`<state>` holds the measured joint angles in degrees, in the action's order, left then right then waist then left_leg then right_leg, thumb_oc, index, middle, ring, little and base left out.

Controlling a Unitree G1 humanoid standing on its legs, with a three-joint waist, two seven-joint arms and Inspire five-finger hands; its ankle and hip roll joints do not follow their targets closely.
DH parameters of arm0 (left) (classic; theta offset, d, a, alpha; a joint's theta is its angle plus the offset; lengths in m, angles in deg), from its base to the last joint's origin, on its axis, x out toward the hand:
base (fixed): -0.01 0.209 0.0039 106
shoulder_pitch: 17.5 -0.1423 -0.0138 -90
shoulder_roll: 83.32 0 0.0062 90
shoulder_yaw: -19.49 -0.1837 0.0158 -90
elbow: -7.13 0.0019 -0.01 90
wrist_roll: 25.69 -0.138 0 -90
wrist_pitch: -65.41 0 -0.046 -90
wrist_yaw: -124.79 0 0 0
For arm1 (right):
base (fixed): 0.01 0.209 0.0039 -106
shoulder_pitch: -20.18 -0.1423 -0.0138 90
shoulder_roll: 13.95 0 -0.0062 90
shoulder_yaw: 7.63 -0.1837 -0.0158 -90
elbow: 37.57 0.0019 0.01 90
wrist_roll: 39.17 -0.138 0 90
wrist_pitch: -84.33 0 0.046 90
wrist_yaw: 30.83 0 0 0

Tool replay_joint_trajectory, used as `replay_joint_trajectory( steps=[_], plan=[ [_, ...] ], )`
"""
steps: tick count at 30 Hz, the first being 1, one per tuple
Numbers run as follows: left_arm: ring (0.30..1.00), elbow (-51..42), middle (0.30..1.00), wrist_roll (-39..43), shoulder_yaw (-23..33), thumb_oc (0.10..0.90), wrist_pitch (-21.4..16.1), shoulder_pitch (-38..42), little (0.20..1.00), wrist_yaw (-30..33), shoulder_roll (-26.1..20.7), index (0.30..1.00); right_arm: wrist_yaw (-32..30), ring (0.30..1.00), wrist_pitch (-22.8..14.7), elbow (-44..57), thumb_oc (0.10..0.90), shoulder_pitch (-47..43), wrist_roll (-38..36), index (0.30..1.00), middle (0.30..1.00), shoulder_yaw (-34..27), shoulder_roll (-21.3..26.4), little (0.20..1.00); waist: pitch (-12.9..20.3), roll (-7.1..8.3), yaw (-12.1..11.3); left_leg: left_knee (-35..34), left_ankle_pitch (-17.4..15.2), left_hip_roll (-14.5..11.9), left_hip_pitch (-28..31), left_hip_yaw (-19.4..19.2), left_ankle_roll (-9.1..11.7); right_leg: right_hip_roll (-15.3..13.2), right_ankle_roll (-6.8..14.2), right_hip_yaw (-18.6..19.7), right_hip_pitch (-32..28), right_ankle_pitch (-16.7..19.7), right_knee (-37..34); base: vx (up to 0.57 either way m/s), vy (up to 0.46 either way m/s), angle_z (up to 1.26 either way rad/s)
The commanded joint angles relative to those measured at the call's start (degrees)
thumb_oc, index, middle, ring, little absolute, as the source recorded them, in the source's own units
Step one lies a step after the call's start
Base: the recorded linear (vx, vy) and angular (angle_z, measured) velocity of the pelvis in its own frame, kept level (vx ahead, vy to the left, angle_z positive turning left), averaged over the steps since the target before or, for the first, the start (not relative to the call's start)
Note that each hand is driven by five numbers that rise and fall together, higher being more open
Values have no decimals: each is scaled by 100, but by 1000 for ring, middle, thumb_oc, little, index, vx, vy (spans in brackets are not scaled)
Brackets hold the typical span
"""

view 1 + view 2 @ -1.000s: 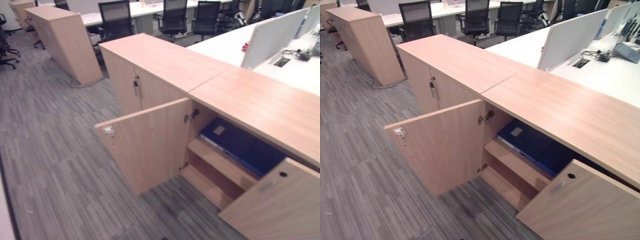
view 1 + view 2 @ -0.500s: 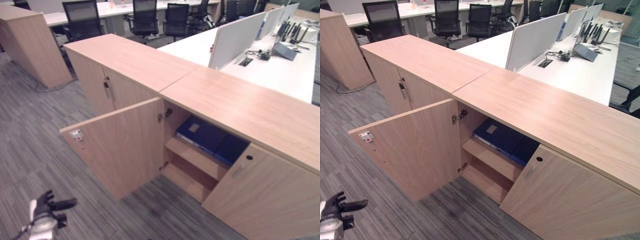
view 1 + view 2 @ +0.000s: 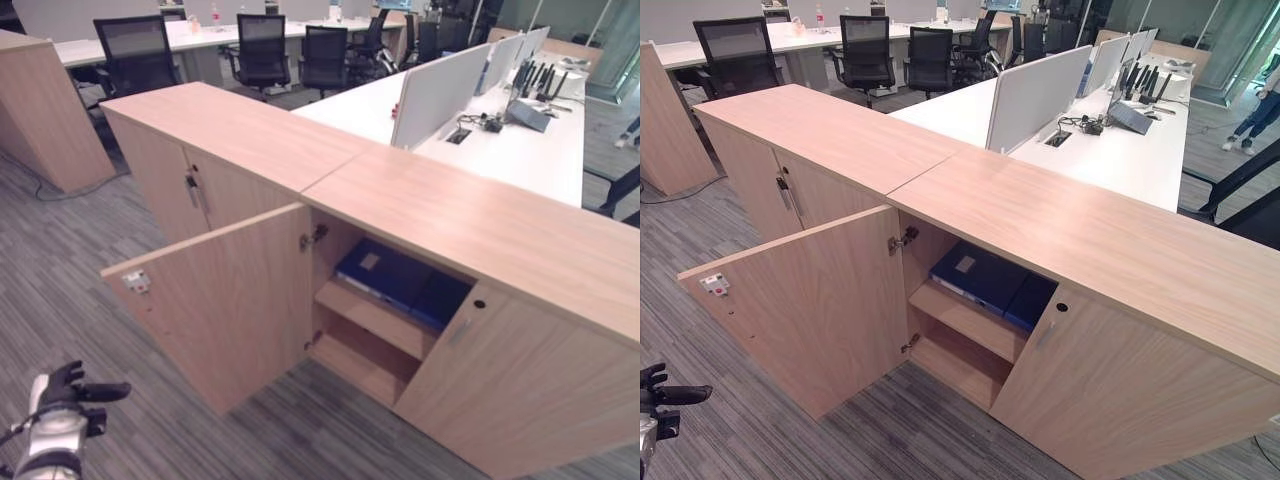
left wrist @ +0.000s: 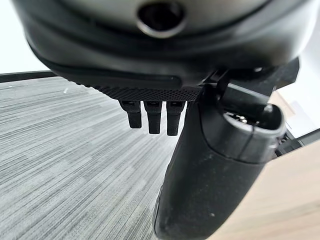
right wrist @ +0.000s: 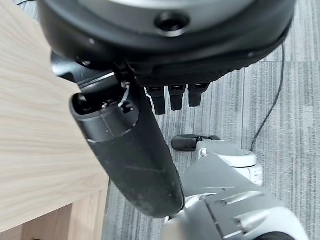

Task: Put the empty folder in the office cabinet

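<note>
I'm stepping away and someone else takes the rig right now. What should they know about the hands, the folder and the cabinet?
Left hand: low on the robot's left above the carpet, fingers relaxed, holding nothing.
Right hand: seen in its wrist view beside a wooden panel, fingers relaxed, holding nothing.
Blue folder: lying flat on the upper shelf inside the office cabinet, with a second dark blue item next to it.
Left cabinet door stands wide open; right door is closed.
Done: the folder appears to be placed.
Left: probably closing the left door, if that is wanted.

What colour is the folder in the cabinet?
Dark blue folder, with a pale label; clearest in the right eye view.
</note>
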<state>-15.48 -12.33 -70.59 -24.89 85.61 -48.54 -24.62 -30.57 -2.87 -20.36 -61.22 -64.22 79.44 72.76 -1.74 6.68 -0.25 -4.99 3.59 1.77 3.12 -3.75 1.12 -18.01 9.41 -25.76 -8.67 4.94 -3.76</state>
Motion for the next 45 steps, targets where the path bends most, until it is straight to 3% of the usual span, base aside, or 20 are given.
replay_joint_trajectory(
  steps=[1, 11, 21, 32, 38, 41, 42, 43, 45],
  plan=[
    [900, -96, 900, -488, -47, 800, -391, 787, 900, 25, -459, 900, 32, 900, -190, -321, 800, -361, -245, 900, 900, 3, 396, 900, 1, -698, -130, -1, -738, 87, 145, -257, -51, -99, 402, -198, -91, -83, 225, 0, 0, 0],
    [900, 56, 900, -831, -835, 800, -393, 1701, 900, -138, -704, 900, 106, 900, -189, -350, 800, -418, -271, 900, 900, 126, 454, 900, 30, -681, -34, -1, -766, 69, 185, -337, -57, -98, 430, -172, -91, -53, 182, 0, 0, 0],
    [900, 318, 900, -1017, -1557, 800, -398, 2596, 900, -232, -550, 900, 130, 900, -197, -300, 800, -316, -324, 900, 900, 255, 387, 900, 54, -600, 112, -1, -771, 60, 192, -431, -57, -106, 455, -136, -48, -16, 154, 0, 0, 0],
    [900, 466, 900, -163, -1385, 800, -426, 2938, 900, -464, -252, 900, 176, 900, -231, -27, 800, -172, -376, 900, 900, 400, 288, 900, 108, -488, 223, -1, -798, 35, 208, -516, -59, -83, 462, -19, 22, 23, 126, -1, 0, -5],
    [900, -61, 900, 441, -1260, 800, -518, 2804, 900, -578, 153, 900, 175, 900, -245, 105, 800, -107, -362, 900, 900, 417, 195, 900, 122, -430, 219, -1, -803, 38, 207, -507, -63, -78, 456, -31, 15, 11, 130, 0, 0, 0],
    [900, -1534, 900, -599, -1818, 800, -550, 2344, 900, -403, 356, 900, 160, 900, -282, 301, 800, -74, -355, 900, 900, 459, 76, 900, 84, -404, 178, -1, -771, 40, 162, -460, -75, -80, 442, -72, 40, -4, 145, -35, -12, 4],
    [900, -1556, 900, -608, -1809, 800, -536, 2325, 900, -398, 357, 900, 159, 900, -281, 303, 800, -66, -354, 900, 900, 460, 76, 900, 91, -404, 178, -1, -772, 41, 162, -460, -75, -81, 442, -71, 41, -6, 145, -28, -3, 8],
    [900, -2383, 900, -1022, -1990, 800, -541, 1835, 900, -444, 671, 900, 152, 900, -281, 412, 800, -59, -321, 900, 900, 471, -10, 900, 55, -374, 134, -1, -769, 54, 152, -432, -90, -89, 428, -92, 33, -32, 150, -16, -2, 11],
    [900, -2770, 900, -1135, -2043, 800, -542, 1520, 900, -532, 891, 900, 117, 900, -279, 439, 800, -56, -302, 900, 900, 459, -42, 900, 42, -362, 108, -1, -771, 62, 147, -404, -98, -95, 420, -107, 20, -41, 151, -16, -5, 12]
  ],
)
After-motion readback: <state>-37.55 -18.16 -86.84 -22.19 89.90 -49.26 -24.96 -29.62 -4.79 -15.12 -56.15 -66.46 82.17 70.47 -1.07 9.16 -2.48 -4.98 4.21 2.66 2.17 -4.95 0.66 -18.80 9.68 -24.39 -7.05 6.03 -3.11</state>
